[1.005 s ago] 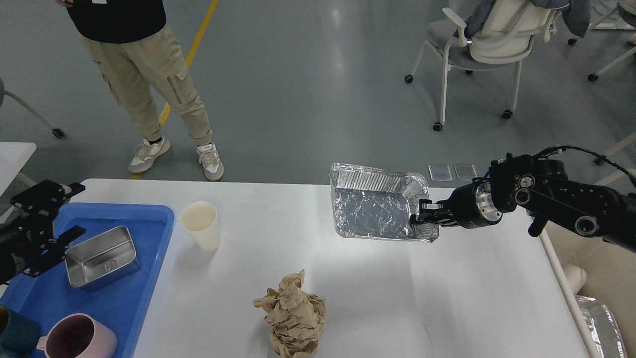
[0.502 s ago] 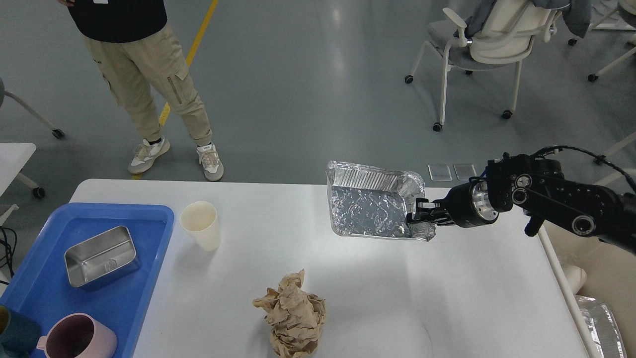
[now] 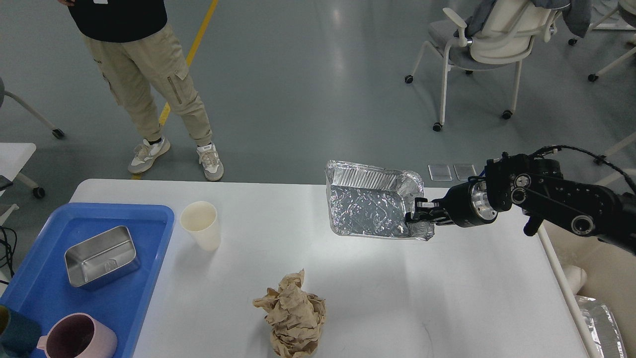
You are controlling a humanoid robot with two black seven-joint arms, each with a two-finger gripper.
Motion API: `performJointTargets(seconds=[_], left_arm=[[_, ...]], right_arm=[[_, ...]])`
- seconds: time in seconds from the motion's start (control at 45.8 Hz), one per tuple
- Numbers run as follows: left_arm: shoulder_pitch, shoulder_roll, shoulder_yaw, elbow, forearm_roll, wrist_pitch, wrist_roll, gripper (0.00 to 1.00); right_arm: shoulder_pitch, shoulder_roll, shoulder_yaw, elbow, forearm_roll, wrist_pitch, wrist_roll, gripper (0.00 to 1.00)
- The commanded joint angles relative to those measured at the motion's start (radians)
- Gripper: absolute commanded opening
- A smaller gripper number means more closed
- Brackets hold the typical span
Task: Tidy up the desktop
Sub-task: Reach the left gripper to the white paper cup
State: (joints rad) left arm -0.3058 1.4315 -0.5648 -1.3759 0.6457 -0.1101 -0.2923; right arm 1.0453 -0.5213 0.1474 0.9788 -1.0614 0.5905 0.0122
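The white desktop fills the lower view. My right gripper is shut on the right rim of a crumpled foil tray and holds it tilted above the far middle of the desktop. A cream paper cup stands upright at the left. A crumpled brown paper ball lies near the front edge. My left gripper is out of view.
A blue tray at the left holds a steel box, a pink mug and a dark cup. A cream bin with foil stands right of the desktop. A person stands beyond; chairs at far right.
My left gripper has pulled back out of view at the left. My right gripper has held the foil tray almost still.
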Motion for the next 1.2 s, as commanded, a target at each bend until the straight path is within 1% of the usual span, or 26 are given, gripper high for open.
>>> performJointTargets(seconds=[0.0,0.044,0.131,0.24,0.284,0.306,0.437,0.524,0.611,0.699,0.786,0.808,0.873,0.983,1.179], left_arm=[[-0.052,-0.046,0.002,0.089,0.293,-0.009,0.001,0.97],[-0.071,-0.062,0.0,0.127,0.398,-0.025,-0.004,0.97],[-0.137,-0.106,0.002,0.205,0.586,-0.083,-0.008,0.97],[-0.228,-0.172,0.003,0.268,0.785,-0.147,-0.018,0.97],[-0.269,-0.2,0.005,0.278,0.866,-0.174,-0.018,0.97],[-0.316,-0.229,0.014,0.281,0.937,-0.202,-0.018,0.97],[-0.433,-0.325,0.017,0.288,1.124,-0.325,-0.019,0.97],[-0.499,-0.399,0.025,0.291,1.233,-0.384,-0.022,0.97],[-0.578,-0.473,0.092,0.304,1.318,-0.428,-0.028,0.97],[-0.671,-0.546,0.227,0.336,1.355,-0.43,-0.041,0.97],[-0.771,-0.631,0.383,0.399,1.358,-0.422,-0.041,0.97],[-0.797,-0.664,0.429,0.425,1.358,-0.413,-0.042,0.97],[-0.828,-0.736,0.506,0.483,1.353,-0.385,-0.042,0.97],[-0.837,-0.844,0.566,0.56,1.353,-0.358,-0.042,0.97],[-0.825,-0.953,0.602,0.618,1.353,-0.355,-0.041,0.97]], right_arm=[[-0.001,0.003,0.001,0.0,0.0,-0.001,0.0,0.0],[-0.001,0.009,0.001,0.0,0.0,-0.001,0.0,0.0],[-0.001,0.015,0.004,0.001,0.0,-0.001,0.0,0.0],[-0.001,0.021,0.009,0.003,0.001,-0.011,-0.001,0.0],[-0.001,0.023,0.009,0.004,0.0,-0.012,-0.001,0.0],[-0.001,0.023,0.011,0.004,0.001,-0.011,-0.001,0.0],[0.001,0.027,0.011,0.004,0.001,-0.012,0.0,0.0],[0.001,0.027,0.011,0.004,0.0,-0.012,0.002,0.0],[0.001,0.027,0.012,0.004,0.0,-0.012,0.003,0.0],[0.001,0.027,0.017,0.004,0.0,-0.012,0.005,0.0],[0.001,0.027,0.027,0.006,0.0,-0.012,0.005,0.0],[-0.001,0.027,0.027,0.004,0.0,-0.012,0.005,0.0],[-0.001,0.029,0.027,0.004,0.0,-0.012,0.006,0.0],[-0.001,0.029,0.027,0.003,0.001,-0.012,0.005,0.0],[-0.001,0.027,0.027,0.004,0.001,-0.012,0.006,0.0]])
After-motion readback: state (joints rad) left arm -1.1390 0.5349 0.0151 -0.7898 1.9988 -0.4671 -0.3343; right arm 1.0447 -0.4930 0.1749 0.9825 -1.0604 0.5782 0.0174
